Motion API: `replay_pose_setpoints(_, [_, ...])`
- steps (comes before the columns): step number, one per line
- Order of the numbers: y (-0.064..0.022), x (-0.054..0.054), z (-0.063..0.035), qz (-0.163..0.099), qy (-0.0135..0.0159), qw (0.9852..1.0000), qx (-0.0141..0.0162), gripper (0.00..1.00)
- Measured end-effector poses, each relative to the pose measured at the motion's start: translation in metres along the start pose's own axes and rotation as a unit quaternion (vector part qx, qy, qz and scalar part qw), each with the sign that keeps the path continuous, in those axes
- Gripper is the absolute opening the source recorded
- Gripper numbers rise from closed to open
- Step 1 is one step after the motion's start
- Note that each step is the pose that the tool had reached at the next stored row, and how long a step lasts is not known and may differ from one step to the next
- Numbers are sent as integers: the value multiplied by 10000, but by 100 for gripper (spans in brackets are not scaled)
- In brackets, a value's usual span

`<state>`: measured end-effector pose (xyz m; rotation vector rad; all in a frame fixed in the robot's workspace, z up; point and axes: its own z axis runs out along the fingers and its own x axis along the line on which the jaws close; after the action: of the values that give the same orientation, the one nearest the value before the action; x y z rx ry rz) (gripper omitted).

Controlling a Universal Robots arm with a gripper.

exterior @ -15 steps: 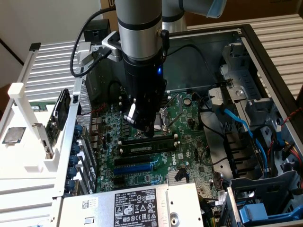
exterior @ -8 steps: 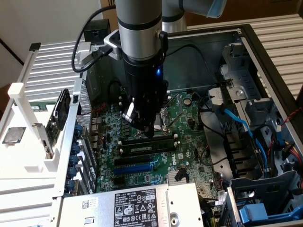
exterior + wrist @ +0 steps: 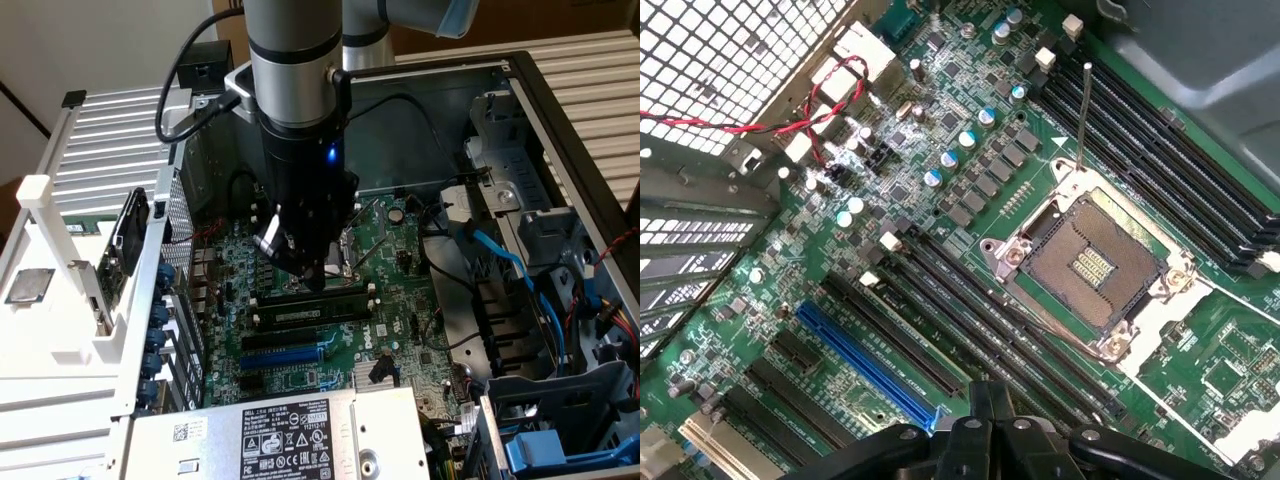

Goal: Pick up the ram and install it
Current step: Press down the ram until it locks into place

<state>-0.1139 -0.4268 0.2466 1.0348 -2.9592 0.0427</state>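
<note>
Nearest you in the wrist view, the black gripper (image 3: pixel 990 425) has its fingers pressed together, with nothing visibly pinched between them. Just beyond it runs the bright blue plastic expansion slot (image 3: pixel 872 366), and beside that the long black memory slots (image 3: pixel 970 320) stretch away across the green motherboard (image 3: pixel 740 340). Further from the gripper sits the open square metal processor socket (image 3: pixel 1090 262).

In the exterior view, you see the gripper (image 3: pixel 305 275) low over the board inside the open grey metal computer case (image 3: pixel 560 130). The ram (image 3: pixel 312 311), a long thin green stick with black chips and a white label, lies just below the gripper among the slots, apparently seated.
</note>
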Motion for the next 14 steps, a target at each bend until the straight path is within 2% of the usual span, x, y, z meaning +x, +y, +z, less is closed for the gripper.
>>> replay_pose_setpoints(7, [0,0,0,473,11,9989,-7,10])
replay_pose_setpoints(10, [0,0,0,679,16,9977,-10,10])
replay_pose_setpoints(14, [0,0,0,963,22,9953,-14,10])
